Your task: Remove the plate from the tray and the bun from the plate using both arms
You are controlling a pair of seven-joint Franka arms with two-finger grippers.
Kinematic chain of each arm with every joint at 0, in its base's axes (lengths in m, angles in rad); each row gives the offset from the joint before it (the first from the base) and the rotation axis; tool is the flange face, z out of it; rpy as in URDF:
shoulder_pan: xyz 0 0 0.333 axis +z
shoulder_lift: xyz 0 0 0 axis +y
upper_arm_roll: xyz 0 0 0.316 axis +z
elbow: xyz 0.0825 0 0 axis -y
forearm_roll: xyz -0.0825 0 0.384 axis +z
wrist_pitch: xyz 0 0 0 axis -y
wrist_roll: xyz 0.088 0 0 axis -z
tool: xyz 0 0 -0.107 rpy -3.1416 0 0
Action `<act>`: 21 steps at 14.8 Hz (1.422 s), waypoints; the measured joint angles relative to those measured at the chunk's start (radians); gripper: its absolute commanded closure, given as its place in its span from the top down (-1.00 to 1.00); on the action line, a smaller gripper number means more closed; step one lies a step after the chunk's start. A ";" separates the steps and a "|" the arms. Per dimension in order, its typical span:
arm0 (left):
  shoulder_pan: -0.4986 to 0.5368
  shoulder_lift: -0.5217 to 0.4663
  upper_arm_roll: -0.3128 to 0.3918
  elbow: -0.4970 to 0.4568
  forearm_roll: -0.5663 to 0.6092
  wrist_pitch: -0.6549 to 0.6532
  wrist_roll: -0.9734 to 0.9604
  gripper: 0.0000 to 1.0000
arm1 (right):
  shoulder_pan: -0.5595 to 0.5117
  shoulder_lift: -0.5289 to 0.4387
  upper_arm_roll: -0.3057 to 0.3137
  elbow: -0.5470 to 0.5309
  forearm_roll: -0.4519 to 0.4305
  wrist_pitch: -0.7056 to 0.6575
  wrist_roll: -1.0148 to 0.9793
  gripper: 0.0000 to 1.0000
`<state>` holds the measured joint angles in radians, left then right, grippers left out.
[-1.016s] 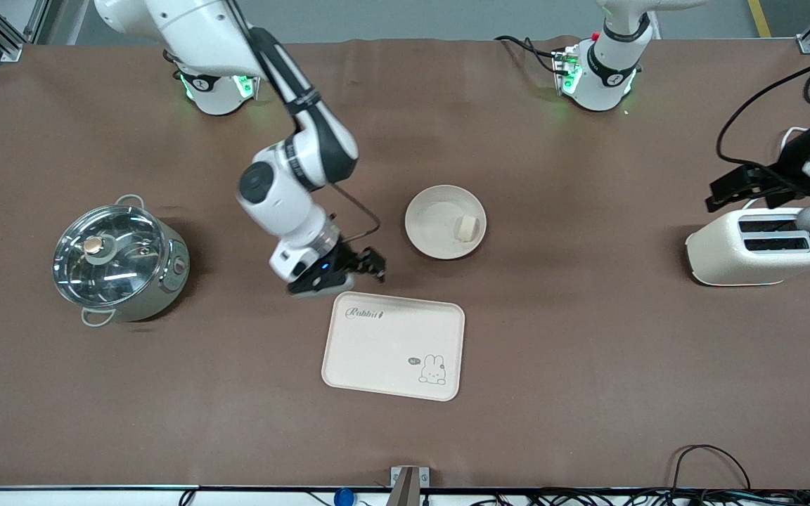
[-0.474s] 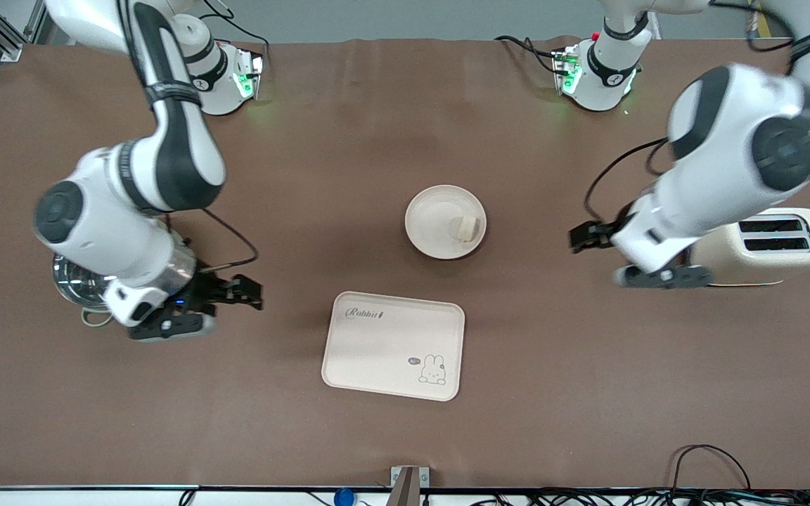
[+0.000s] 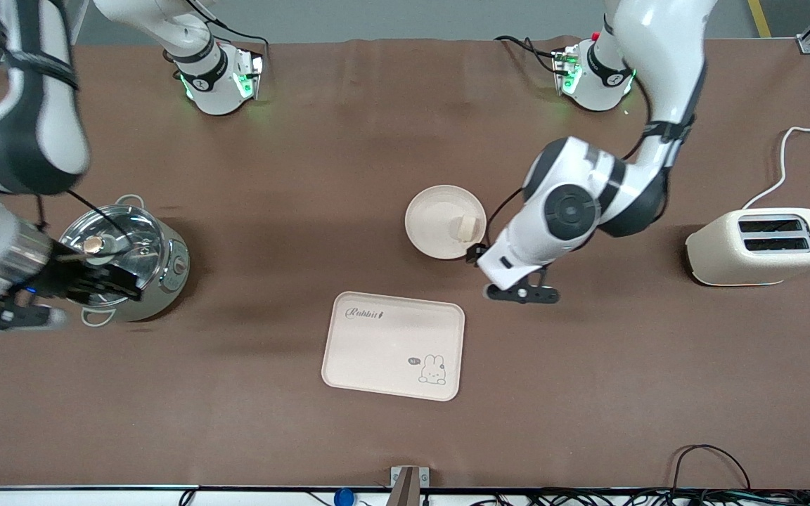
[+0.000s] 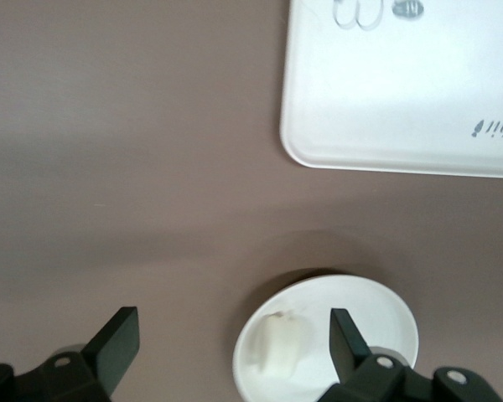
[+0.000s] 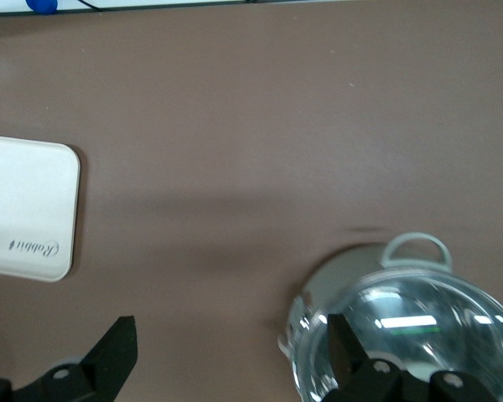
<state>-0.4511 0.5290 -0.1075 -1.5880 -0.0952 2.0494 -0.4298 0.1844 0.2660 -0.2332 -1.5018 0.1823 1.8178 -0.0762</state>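
Plate and bun sit together near the middle of the brown table, the bun resting inside the plate on the side toward the left arm's end, close to the rim. The plate lies flat on the tablecloth, farther from the front camera than the rectangular cream tray with the rabbit drawing, and the two are apart with bare cloth between them. The left gripper hangs just beside the plate's edge, over the cloth between the plate and the tray's corner; the left wrist view shows its two black fingers spread wide with nothing between them, the plate and the bun lying below in the gap and the tray farther out. The left arm reaches down from its base at the top of the front view and bends over the table between the plate and the cream toaster, which stands well apart at the left arm's end with its two slots facing up. The right gripper is over the steel pot with the glass lid, at the right arm's end of the table, well away from the plate. In the right wrist view its fingers are also spread apart and empty, with the pot's lid and a handle under them and a corner of the tray visible to one side.
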 measured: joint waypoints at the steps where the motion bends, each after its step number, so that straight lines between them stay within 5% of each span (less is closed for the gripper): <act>1: -0.020 0.022 0.000 -0.001 0.005 0.028 -0.024 1.00 | -0.036 -0.038 0.016 -0.002 -0.003 -0.041 -0.008 1.00; 9: -0.133 0.134 -0.002 -0.059 0.060 0.189 -0.251 1.00 | -0.070 -0.380 0.082 -0.238 -0.125 -0.123 -0.003 1.00; 15: -0.152 0.010 -0.001 -0.293 0.061 0.310 -0.287 1.00 | -0.192 -0.394 0.240 -0.228 -0.132 -0.123 -0.002 1.00; 21: -0.188 -0.027 -0.002 -0.393 0.061 0.411 -0.335 1.00 | -0.203 -0.384 0.248 -0.174 -0.136 -0.125 0.001 1.00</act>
<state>-0.6392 0.5018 -0.1098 -1.9813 -0.0340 2.4608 -0.7649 -0.0184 -0.1179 0.0145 -1.6759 0.0459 1.6925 -0.0754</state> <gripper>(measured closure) 0.000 0.000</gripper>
